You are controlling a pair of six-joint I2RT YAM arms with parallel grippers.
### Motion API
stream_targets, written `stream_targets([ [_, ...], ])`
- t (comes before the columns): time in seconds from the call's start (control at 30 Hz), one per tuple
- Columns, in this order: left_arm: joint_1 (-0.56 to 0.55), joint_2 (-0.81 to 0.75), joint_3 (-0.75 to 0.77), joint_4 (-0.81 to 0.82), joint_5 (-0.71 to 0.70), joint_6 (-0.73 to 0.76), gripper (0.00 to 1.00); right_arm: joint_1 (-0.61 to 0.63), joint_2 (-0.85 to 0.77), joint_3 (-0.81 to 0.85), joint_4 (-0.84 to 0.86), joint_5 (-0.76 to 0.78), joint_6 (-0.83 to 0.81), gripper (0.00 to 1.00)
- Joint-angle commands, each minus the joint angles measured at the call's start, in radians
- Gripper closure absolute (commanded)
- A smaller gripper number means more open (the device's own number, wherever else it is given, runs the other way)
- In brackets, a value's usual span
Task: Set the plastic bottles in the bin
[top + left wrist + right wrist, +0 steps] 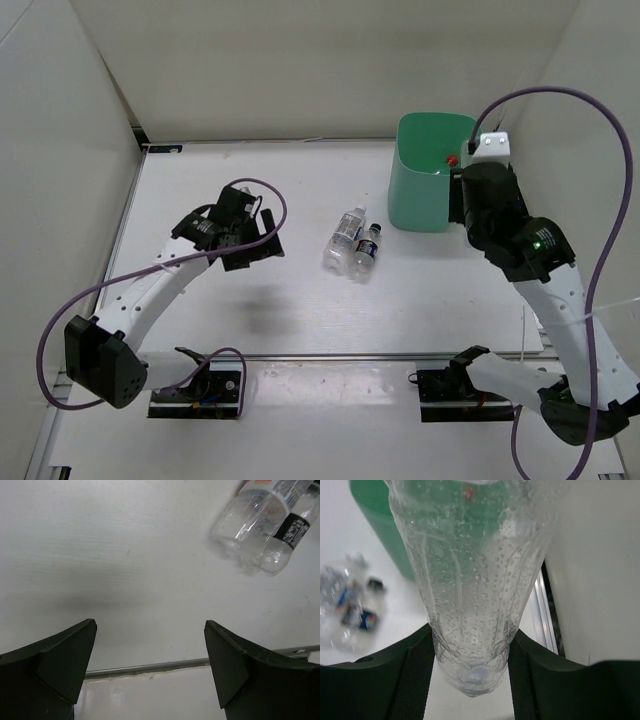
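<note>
r gripper (pixel 470 652) is closed on a clear bottle (pixel 470 570), fingers pressing both sides near its bottom. in top view a red cap is inside the bin (pixel 415 200), near the right rim. l gripper (pixel 150 655) is open wide, nothing btw the fingers, above the table (pixel 100 555). white-capped bottle (pixel 345 238) and dark-capped bottle (pixel 367 250) lie touching side by side at table centre, left of the bin.

Two bottles (pixel 250 527) lie beyond the gaping claw (pixel 150 625).
</note>
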State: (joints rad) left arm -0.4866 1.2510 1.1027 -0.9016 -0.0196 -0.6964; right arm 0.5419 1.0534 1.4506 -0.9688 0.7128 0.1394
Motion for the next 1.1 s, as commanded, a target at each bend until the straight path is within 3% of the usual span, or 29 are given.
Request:
stream_targets([
  [0.0, -0.003, 0.034, 0.081, 0.001, -0.034, 0.015, 0.00, -0.031, 0.072, 0.056, 0.390, 0.054, -0.190, 0.85],
  [0.03, -0.003, 0.053, 0.112, 0.001, -0.057, 0.015, 0.00, -0.069, 0.109, 0.086, 0.451, 0.039, -0.201, 0.85],
  [0.27, -0.003, 0.087, 0.200, -0.030, -0.117, 0.015, 0.00, -0.229, 0.486, 0.517, 0.452, -0.096, -0.130, 0.85],
  [0.37, -0.003, 0.087, 0.209, -0.030, -0.128, 0.015, 0.00, -0.273, 0.601, 0.579, 0.443, -0.156, -0.101, 0.84],
  [0.47, -0.003, 0.087, 0.209, -0.016, -0.137, 0.015, 0.00, -0.302, 0.638, 0.574, 0.443, -0.206, -0.069, 0.74],
  [0.5, -0.003, 0.087, 0.209, -0.007, -0.128, 0.015, 0.00, -0.316, 0.639, 0.545, 0.443, -0.222, -0.045, 0.69],
  [0.57, -0.003, 0.087, 0.209, 0.018, -0.106, 0.044, 0.00, -0.332, 0.639, 0.519, 0.443, -0.266, -0.021, 0.37],
  [0.6, -0.003, 0.087, 0.209, 0.047, -0.079, 0.044, 0.00, -0.342, 0.639, 0.498, 0.432, -0.312, 0.003, 0.15],
  [0.67, -0.003, 0.096, 0.209, 0.085, -0.050, 0.084, 0.00, -0.342, 0.619, 0.498, 0.414, -0.326, 0.031, 0.00],
  [0.8, -0.003, 0.163, 0.209, 0.179, -0.062, 0.097, 0.01, -0.301, 0.545, 0.499, 0.322, -0.302, 0.085, 0.00],
  [0.93, -0.003, 0.403, 0.395, 0.194, 0.018, 0.164, 0.07, -0.254, 0.398, 0.488, 0.248, -0.347, 0.163, 0.00],
  [1.07, -0.003, 0.603, 0.580, 0.204, 0.111, 0.244, 0.08, -0.145, 0.229, 0.351, 0.225, -0.360, 0.213, 0.00],
])
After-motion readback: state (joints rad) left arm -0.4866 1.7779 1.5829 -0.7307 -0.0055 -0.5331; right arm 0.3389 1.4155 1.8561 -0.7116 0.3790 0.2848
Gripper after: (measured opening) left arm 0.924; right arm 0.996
